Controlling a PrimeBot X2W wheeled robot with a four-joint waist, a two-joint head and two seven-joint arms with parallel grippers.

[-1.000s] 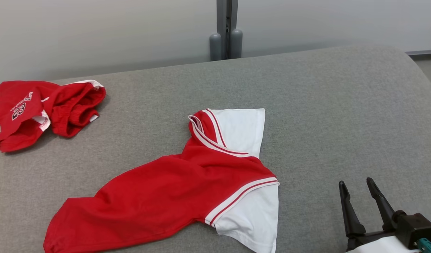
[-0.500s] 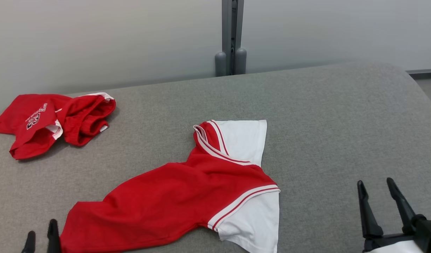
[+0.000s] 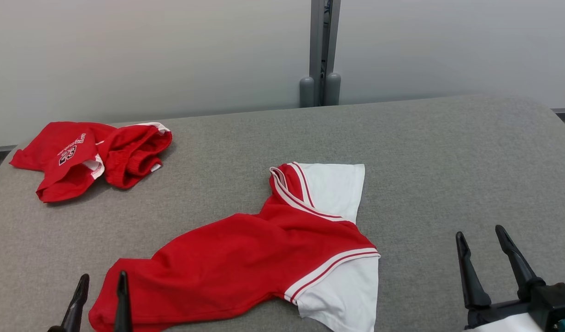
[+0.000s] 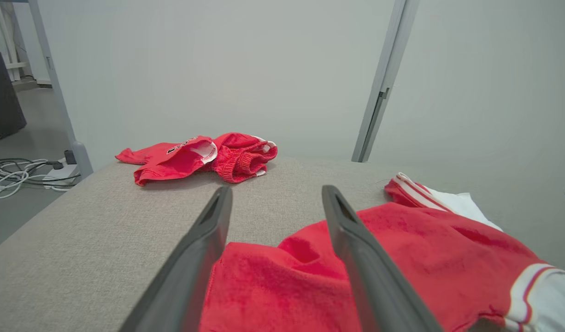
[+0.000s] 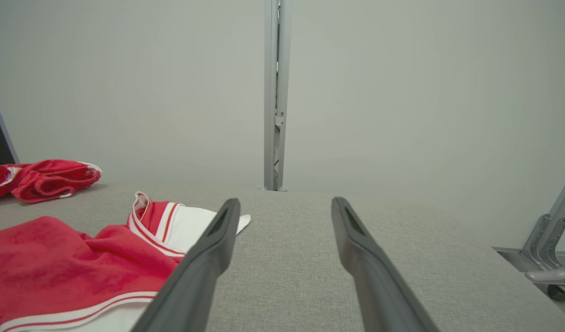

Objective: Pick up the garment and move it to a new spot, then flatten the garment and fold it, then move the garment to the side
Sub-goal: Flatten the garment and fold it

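Note:
The garment, a red shirt with white, red-striped sleeves, lies spread and rumpled on the grey padded table, collar toward the far side. My left gripper stands open at the shirt's lower-left hem. In the left wrist view the garment has its hem lying between and under the fingers of the left gripper. My right gripper is open over bare table, well right of the shirt's near sleeve. The right wrist view has the right gripper empty and the garment to its left.
A second red garment with a printed number lies bunched at the table's far left corner. A grey post stands against the pale wall behind the table. Cables lie on the floor off the table's left edge.
The head camera has shifted, so the whole scene sits differently. My left gripper has come up into view at the shirt's lower-left hem, open. The shirt lies as before.

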